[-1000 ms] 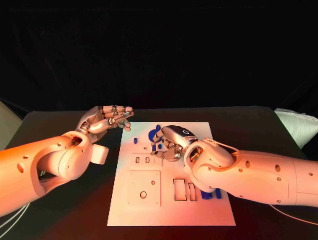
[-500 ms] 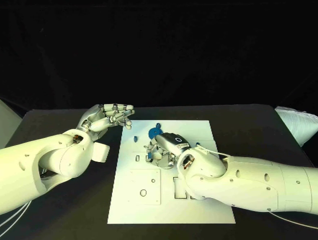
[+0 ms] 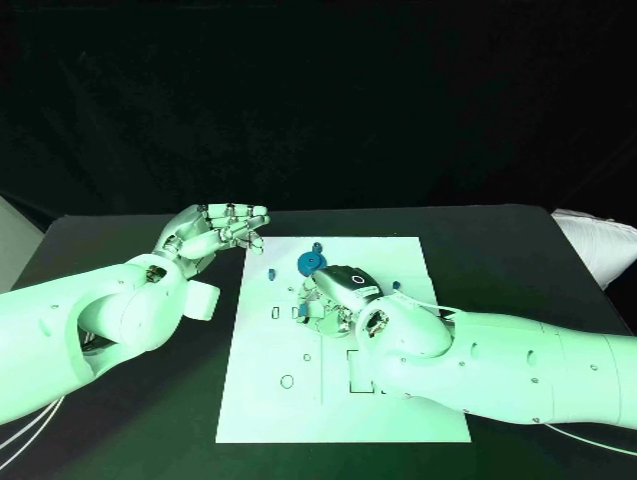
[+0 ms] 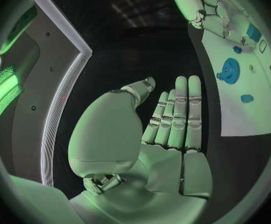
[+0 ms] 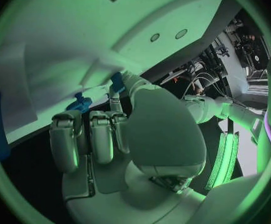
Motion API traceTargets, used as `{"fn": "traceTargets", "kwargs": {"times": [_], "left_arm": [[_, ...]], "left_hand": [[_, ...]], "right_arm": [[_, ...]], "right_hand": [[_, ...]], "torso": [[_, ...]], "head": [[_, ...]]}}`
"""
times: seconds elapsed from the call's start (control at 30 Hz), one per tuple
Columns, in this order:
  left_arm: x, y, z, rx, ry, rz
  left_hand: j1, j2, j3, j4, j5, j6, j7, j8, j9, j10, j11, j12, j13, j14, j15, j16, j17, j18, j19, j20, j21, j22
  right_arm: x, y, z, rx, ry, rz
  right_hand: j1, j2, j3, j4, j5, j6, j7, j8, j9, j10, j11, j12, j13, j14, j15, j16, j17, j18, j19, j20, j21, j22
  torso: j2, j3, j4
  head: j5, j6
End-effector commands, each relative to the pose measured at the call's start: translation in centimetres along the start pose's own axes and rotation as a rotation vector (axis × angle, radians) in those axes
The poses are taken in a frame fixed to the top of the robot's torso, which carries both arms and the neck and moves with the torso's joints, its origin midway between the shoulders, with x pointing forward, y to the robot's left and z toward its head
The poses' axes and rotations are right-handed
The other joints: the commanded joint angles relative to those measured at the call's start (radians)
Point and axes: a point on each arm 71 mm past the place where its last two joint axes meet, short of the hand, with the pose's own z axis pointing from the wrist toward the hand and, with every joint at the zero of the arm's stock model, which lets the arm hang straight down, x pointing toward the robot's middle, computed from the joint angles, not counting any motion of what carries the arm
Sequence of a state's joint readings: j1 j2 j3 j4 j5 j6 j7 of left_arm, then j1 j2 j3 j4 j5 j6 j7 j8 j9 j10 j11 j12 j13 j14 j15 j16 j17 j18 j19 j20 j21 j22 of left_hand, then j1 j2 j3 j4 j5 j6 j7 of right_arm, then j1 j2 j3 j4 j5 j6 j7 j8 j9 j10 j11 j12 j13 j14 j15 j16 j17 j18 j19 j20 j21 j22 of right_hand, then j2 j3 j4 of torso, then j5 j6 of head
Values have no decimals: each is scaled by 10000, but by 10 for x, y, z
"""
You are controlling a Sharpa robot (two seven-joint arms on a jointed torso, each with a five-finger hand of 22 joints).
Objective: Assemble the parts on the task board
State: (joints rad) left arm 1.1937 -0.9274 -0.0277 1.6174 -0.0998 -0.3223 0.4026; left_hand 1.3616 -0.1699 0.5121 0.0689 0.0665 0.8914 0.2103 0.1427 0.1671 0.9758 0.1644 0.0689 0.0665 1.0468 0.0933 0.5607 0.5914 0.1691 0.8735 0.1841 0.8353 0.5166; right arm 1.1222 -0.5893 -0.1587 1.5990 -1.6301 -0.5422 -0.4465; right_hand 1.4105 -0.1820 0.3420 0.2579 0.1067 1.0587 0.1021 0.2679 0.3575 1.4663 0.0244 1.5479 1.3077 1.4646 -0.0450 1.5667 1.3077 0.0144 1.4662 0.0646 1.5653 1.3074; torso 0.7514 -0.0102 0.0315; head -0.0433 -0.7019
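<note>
The left hand (image 3: 214, 232) still hovers over the black surface (image 3: 116, 250) just beside the far left corner of the task board (image 3: 405, 420), as it was a moment ago; in the left wrist view its fingers (image 4: 176, 114) are stretched nearly straight and lie side by side, the thumb is a little away from them, and the palm carries nothing. On the board, near its far edge, a round blue gear (image 3: 310, 263) lies flat, and a small blue part (image 3: 271, 275) lies just to its left; both are in the same places as before. The right hand (image 3: 340, 295) has moved since one second ago: it was more to the right and nearer to the far edge of the board, and now it is lower over the middle of the board, with its back up and its fingers curled down to the plate. In the right wrist view the fingertips (image 5: 118, 84) touch a small blue part (image 5: 79, 104) beside a slot, but I cannot tell if the hand really grips it or only presses on it. The right forearm (image 3: 520, 370) now covers the near right part of the board, so the blue pieces seen there earlier are hidden. A white cloth (image 3: 607, 245) lies at the right edge of the surface.
</note>
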Motion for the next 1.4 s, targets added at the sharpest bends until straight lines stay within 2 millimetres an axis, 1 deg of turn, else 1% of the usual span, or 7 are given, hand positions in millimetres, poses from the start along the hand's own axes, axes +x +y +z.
{"fn": "traceTargets", "kwargs": {"times": [0.03, 0.13, 0.33, 0.57, 0.8, 1.2, 1.4], "left_arm": [[2, -1, 0, 68, 180, -98], [3, -1, 1, 62, 189, -102], [2, 0, 1, 52, 194, -104], [2, 0, 1, 46, 200, -106], [1, 0, 0, 35, 176, -95], [0, 0, 1, 27, 145, -81], [-1, 1, 1, 26, 139, -78]], "left_hand": [[-58, 75, 11, -43, -28, -41, 8, -65, 9, -70, -27, 21, -4, -71, -23, 63, 17, 127, -53, 9, 61, 10], [-58, 75, 11, -43, -28, -41, 8, -65, 9, -70, -27, 21, -4, -71, -23, 63, 17, 127, -53, 9, 61, 10], [-68, 77, 12, -42, -28, -45, 13, -68, 11, -75, -25, 24, -4, -79, -21, 76, 22, 128, -71, 12, 79, 22], [-68, 77, 12, -42, -28, -45, 13, -68, 11, -75, -25, 24, -4, -79, -21, 76, 22, 128, -71, 12, 79, 22], [-68, 77, 12, -42, -28, -45, 13, -68, 11, -75, -25, 24, -4, -79, -21, 76, 22, 128, -71, 12, 79, 22], [-68, 77, 12, -42, -28, -45, 13, -68, 11, -75, -25, 24, -4, -79, -21, 76, 22, 128, -71, 12, 79, 22], [-68, 77, 12, -42, -28, -45, 13, -68, 11, -75, -25, 24, -4, -79, -21, 76, 22, 128, -71, 12, 79, 22]], "right_arm": [[1, 2, 0, -138, 2, -368], [2, 2, 0, -143, 6, -374], [5, 2, 1, -119, 27, -391], [6, -1, 2, -71, -23, -527], [7, -4, 2, -16, 12, -614], [8, -4, 3, -21, 109, -683], [8, -4, 3, -20, 88, -674]], "right_hand": [[-21, -50, -11, 30, 41, 71, -105, 32, 350, 920, -94, 58, 2491, 1062, -62, 40, 2631, -144, 1046, -100, 55, 2634], [-34, -61, -14, 37, 64, 68, -105, 36, 351, 915, -93, 51, 2486, 1062, -62, 40, 2631, -144, 1046, -100, 55, 2634], [-34, -61, -14, 37, 64, 68, -105, 36, 351, 915, -93, 51, 2486, 1062, -62, 40, 2631, -144, 1046, -100, 55, 2634], [-65, -82, -23, 56, 93, 55, -99, 41, 351, 906, -90, 38, 2476, 1062, -60, 40, 2631, -144, 1046, -99, 55, 2634], [-103, -122, -42, 78, 110, 19, -87, 38, 347, 869, -81, -13, 2435, 1062, -55, 40, 2631, -144, 1046, -96, 55, 2634], [-181, -204, -95, 131, 98, -62, -55, 31, 338, 821, -55, -78, 2384, 1062, -35, 40, 2631, -144, 1046, -84, 55, 2634], [-263, -273, -163, 198, 85, -166, -10, 9, 321, 753, -17, -172, 2312, 1062, -6, 40, 2631, -144, 1046, -63, 55, 2634]], "torso": [[7, 6, -4], [-6, 4, 7], [3, 8, 2], [-10, -5, 11], [-6, 0, 4], [-13, -5, 8], [-12, -5, 5]], "head": [[-10, -10], [-5, -39], [-5, -57], [-7, -89], [-4, -98], [-3, -109], [0, -116]]}}
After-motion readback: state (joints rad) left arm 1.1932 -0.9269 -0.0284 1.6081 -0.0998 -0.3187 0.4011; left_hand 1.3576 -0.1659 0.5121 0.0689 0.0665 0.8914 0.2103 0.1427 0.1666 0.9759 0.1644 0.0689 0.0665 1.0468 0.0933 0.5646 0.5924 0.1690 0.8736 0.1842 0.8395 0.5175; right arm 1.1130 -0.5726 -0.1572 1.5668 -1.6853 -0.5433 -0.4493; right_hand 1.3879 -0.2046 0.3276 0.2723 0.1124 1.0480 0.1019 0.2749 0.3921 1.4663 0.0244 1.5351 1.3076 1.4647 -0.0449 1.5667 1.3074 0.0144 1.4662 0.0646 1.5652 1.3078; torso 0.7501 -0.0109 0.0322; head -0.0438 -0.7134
